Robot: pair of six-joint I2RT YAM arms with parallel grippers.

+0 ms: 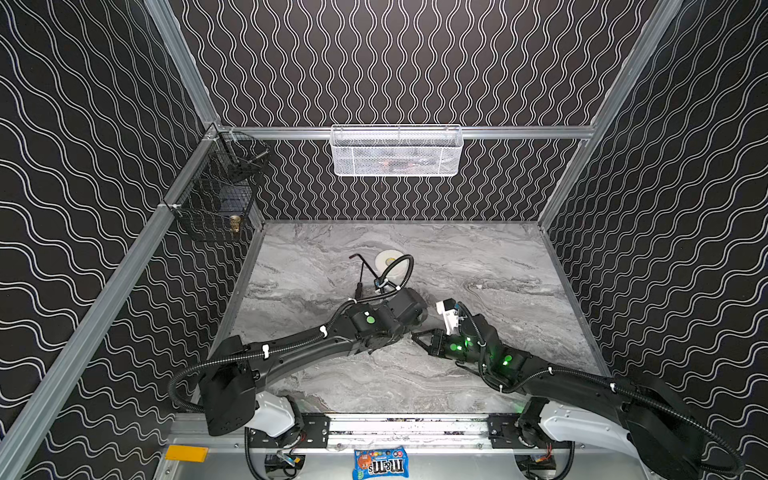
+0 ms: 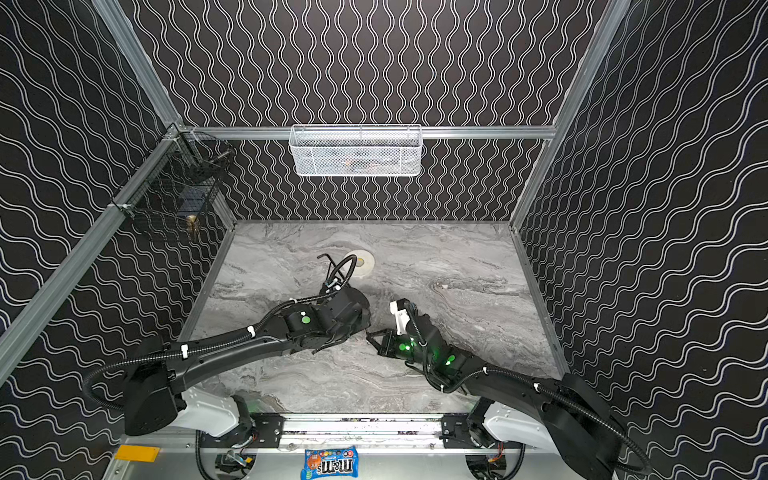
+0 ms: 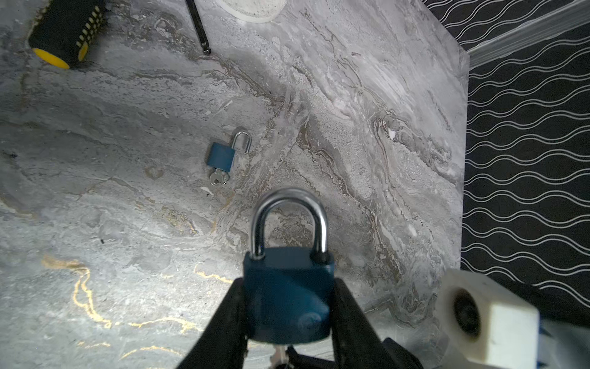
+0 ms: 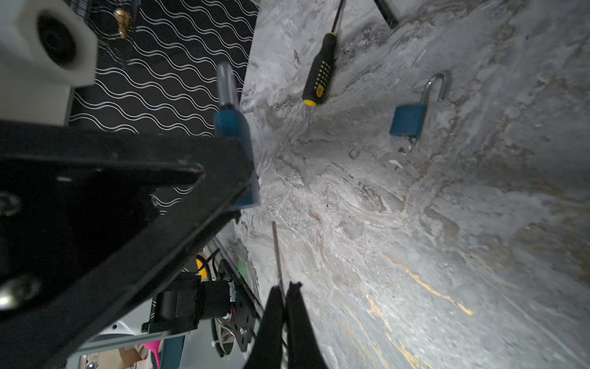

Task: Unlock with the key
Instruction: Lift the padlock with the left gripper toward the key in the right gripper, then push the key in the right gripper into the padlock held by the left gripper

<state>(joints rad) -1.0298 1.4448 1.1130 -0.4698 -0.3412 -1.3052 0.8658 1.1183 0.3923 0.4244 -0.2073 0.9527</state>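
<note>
My left gripper is shut on the body of a blue padlock. Its steel shackle is closed and points away from the wrist. My right gripper is shut on a thin silver key, seen edge-on. The key's tip stands just short of the underside of the held padlock. In the left wrist view the key shows right below the lock body. In both top views my right gripper meets the left wrist at the table's middle, and the lock is hidden there.
A second blue padlock lies on the marble table with its shackle open and a key in it. Behind it lie a black-and-yellow screwdriver, a hex key and a white roll. Baskets hang on the walls.
</note>
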